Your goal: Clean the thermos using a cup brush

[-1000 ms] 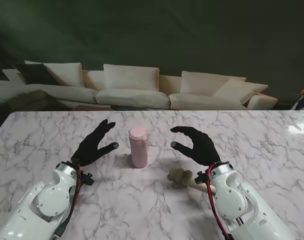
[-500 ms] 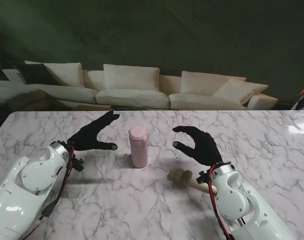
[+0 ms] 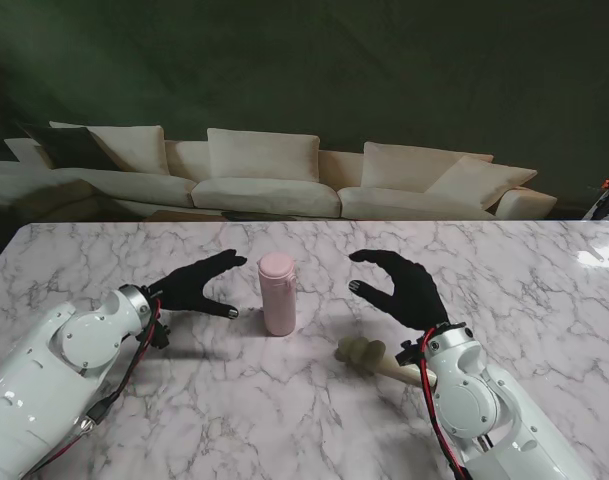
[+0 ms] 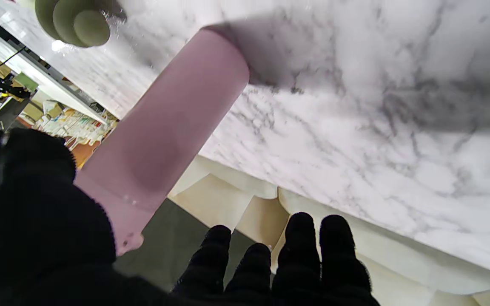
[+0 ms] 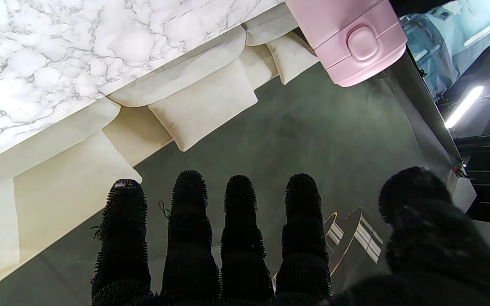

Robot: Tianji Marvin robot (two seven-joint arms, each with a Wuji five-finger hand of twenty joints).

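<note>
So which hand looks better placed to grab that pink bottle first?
Probably the left hand: it is open beside the thermos, thumb and fingers toward it. The right hand hovers farther off, nearer the cup brush.

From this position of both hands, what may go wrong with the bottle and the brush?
1. The pink thermos stands upright and narrow; the open left hand is close beside it, so a sideways bump might tip it.
2. The cup brush lies near the right hand's wrist, partly hidden under the arm, so that hand may nudge it while reaching.

Left hand (image 3: 196, 283) and right hand (image 3: 402, 287) both empty, fingers spread.
</note>
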